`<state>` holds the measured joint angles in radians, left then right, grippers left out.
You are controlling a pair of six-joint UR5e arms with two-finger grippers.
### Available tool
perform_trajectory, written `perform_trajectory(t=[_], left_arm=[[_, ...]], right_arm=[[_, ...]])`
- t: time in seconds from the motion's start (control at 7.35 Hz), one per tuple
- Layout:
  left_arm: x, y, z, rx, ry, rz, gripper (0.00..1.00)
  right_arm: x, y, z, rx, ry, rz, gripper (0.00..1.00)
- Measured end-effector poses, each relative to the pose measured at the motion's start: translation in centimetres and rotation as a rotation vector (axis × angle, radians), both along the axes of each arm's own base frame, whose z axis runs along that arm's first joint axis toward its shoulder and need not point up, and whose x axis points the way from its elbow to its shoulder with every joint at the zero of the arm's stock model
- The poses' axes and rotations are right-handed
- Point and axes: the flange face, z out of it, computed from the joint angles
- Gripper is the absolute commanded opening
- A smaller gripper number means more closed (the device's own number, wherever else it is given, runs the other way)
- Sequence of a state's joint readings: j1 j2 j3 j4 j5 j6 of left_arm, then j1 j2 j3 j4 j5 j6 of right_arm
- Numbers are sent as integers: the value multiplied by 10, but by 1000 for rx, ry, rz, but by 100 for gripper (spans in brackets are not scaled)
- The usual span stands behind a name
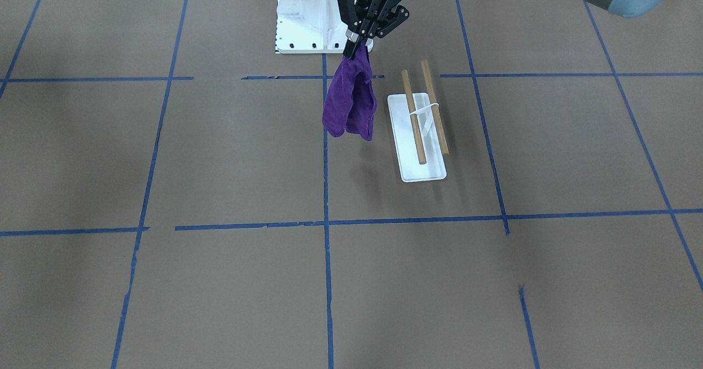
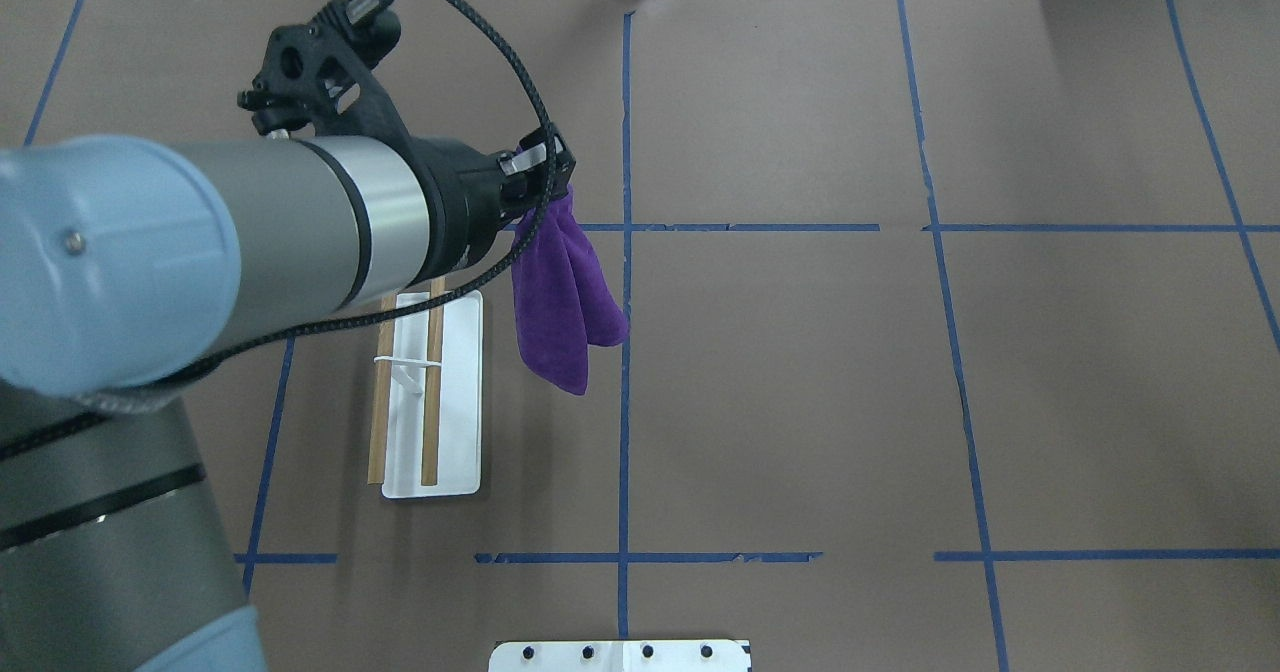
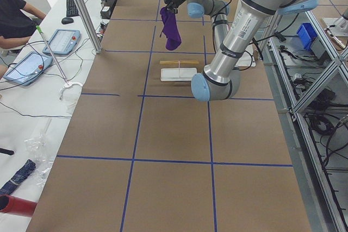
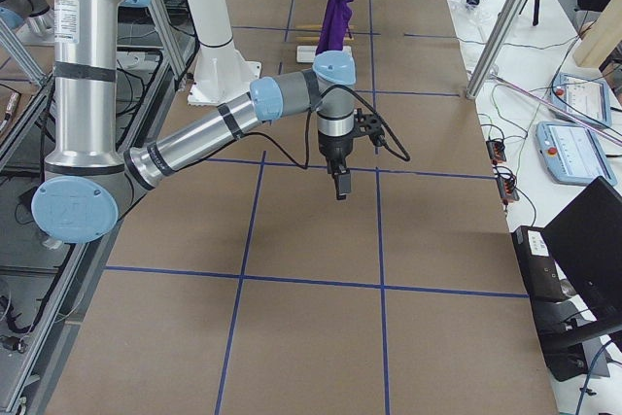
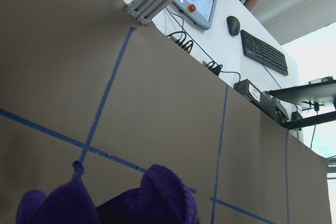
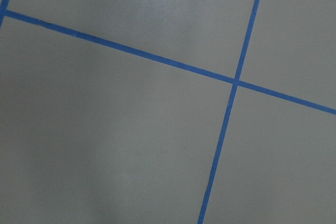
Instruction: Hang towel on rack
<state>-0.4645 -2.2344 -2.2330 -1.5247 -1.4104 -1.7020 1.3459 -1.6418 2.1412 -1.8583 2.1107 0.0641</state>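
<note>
Hanging pinched shut in left gripper (image 2: pixel 545 167), towel (image 2: pixel 560 297) dangles right of rack (image 2: pixel 462 402), apparently clear of it; opening of right gripper (image 4: pixel 340 187) cannot be told.

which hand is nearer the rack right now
Left. The left hand holds the purple towel in the air just beside the rack; the right hand hangs over bare table, far off toward the robot's right.

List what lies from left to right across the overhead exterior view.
Left arm's blue joint cap → rack → purple towel. The left gripper overlaps the towel's top, so it is left out.
</note>
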Motion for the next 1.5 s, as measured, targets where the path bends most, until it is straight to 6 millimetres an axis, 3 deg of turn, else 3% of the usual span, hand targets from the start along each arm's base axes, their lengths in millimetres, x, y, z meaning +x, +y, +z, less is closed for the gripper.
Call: perform_trajectory(t=[0.14, 0.41, 0.68, 1.09, 1.5], left_arm=[[3, 15, 4, -15, -58, -19, 0], [6, 22, 26, -42, -151, -53, 0], [7, 19, 65, -74, -238, -65, 0], [-21, 29, 135, -119, -355, -67, 0], [-28, 32, 189, -151, -479, -63, 0]], right_arm=[[3, -3, 13, -38, -23, 6, 100], [4, -9, 34, -95, -71, 12, 100], [2, -13, 43, -109, -80, 7, 100], [2, -15, 41, -96, -90, 8, 100], [1, -20, 44, -59, -97, 5, 100]])
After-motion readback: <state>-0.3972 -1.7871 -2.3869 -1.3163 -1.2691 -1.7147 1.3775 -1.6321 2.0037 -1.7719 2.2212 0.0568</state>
